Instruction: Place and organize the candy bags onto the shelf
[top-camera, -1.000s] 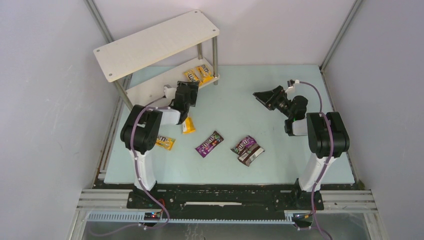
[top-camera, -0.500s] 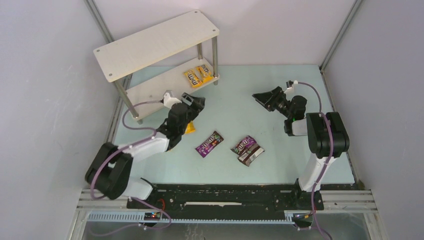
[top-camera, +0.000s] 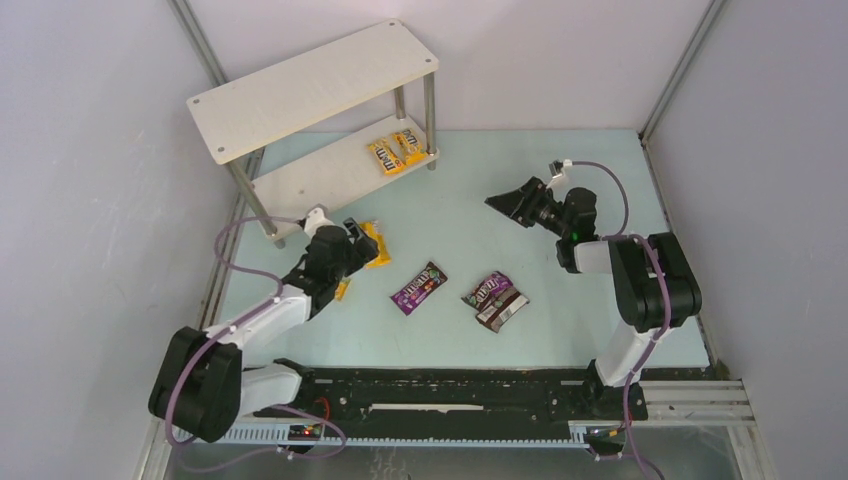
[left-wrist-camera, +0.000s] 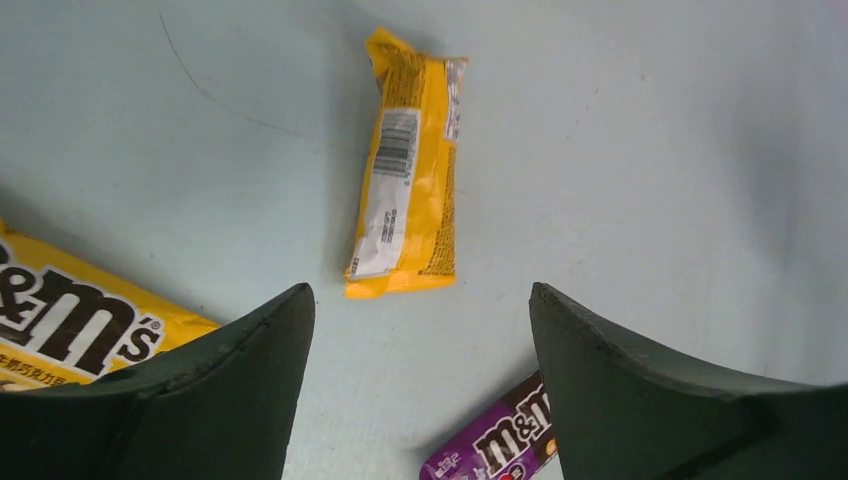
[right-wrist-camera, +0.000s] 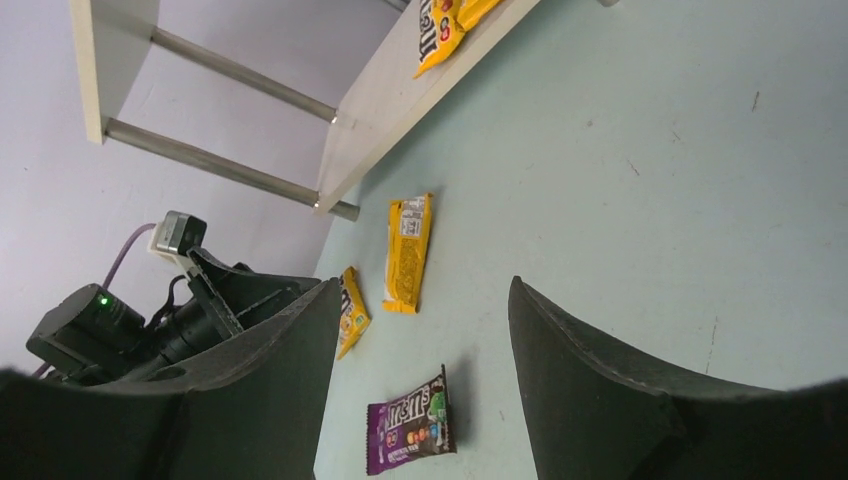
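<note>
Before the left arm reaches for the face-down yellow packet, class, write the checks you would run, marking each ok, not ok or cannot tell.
1. Left gripper open and holding nothing: ok.
2. Yellow packet flat on the table, barcode side up, just ahead of the open jaws: ok.
3. Packet apart from the second yellow packet and the purple packet: ok.
4. Room on the shelf's lower board: ok; two yellow packets sit at its right end only.
5. Right gripper apart from the left gripper: ok.
6. Gripper height above the table: cannot tell.
</note>
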